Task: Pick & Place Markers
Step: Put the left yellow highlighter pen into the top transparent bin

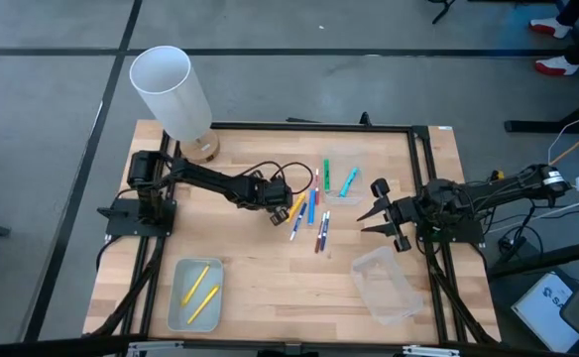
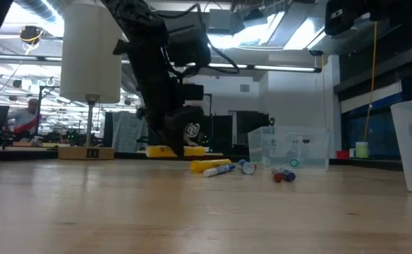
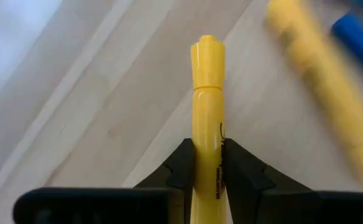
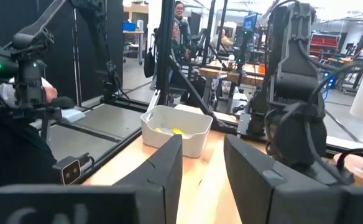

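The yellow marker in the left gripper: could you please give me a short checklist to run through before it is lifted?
1. Left gripper closed on the yellow marker: ok.
2. Marker centred between the fingers: ok.
3. Neighbouring yellow marker outside the grip: ok.
4. Tray with two yellow markers has room: ok.
5. Right gripper away from the left arm's path: ok.
6. Marker already off the table: cannot tell.

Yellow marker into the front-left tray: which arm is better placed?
Left. The left gripper is already shut on the yellow marker, and the tray with two yellow markers is on its side. The right gripper waits open, far across the table.
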Controlling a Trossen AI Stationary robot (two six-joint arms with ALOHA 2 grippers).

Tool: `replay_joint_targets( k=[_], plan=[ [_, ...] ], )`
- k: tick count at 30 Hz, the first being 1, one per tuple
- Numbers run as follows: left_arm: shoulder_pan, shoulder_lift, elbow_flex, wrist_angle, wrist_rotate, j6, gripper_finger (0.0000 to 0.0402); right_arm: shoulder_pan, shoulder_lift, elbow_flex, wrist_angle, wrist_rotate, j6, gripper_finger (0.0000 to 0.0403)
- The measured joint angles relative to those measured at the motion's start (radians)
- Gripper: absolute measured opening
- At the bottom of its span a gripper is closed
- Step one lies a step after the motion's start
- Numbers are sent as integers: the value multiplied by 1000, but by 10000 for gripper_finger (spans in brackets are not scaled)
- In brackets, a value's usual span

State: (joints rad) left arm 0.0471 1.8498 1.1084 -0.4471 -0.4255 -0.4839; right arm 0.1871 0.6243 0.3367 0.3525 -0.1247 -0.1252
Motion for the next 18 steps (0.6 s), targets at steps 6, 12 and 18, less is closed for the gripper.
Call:
replay_joint_targets(
  k=[6,12,18],
  plan=[
    [-34,-68,1,-8,-53,0,56,-2,56,0,84,10,36,118],
    [-84,-169,2,-2,-104,21,56,-2,120,0,171,121,14,118],
    [-135,-264,2,23,-154,59,56,-2,189,0,267,158,18,118]
  ],
)
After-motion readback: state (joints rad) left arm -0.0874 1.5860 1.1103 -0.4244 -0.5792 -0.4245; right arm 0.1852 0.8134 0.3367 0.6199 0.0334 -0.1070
